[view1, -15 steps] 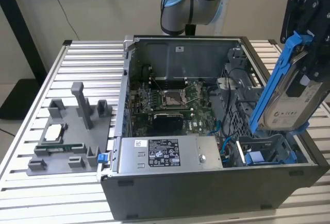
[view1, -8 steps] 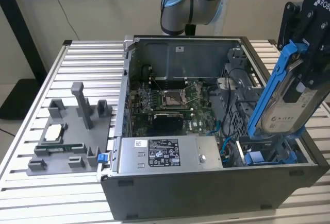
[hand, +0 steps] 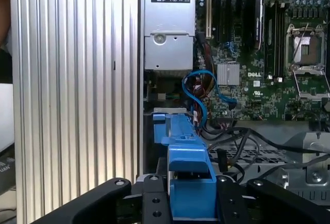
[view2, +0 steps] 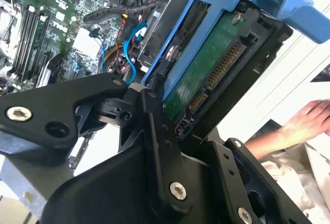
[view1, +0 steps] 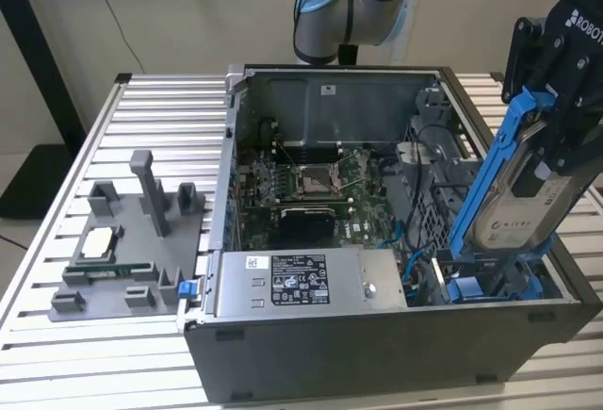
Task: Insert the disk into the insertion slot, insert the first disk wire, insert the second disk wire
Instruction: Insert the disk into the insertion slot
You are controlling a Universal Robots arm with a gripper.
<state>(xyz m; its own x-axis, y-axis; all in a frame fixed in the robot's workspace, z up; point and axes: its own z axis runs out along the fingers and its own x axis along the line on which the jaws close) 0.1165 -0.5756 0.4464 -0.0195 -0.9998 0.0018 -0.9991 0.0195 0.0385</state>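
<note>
While hanging high at the exterior view's right, gripper (view1: 558,127): fingers clamped tight on the top end of the disk (view1: 513,205).
Disk: steeply tilted, lower end down at the insertion slot (view1: 435,226) in the case's (view1: 377,353) lower-right corner, not lying flat.
Underside: green board (view2: 201,69) showing in the second wrist view.
Cable: blue cable (hand: 198,87) curling loose beside the motherboard (hand: 258,100).
Bystander: a person's hand (view2: 309,121) beyond the disk.

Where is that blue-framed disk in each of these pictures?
Exterior view: the disk tilts up from the case at the exterior view's right.
Second wrist view: its green underside faces the camera.
First wrist view: edge-on in the gripper.
Shared landmark: the green motherboard.
</note>
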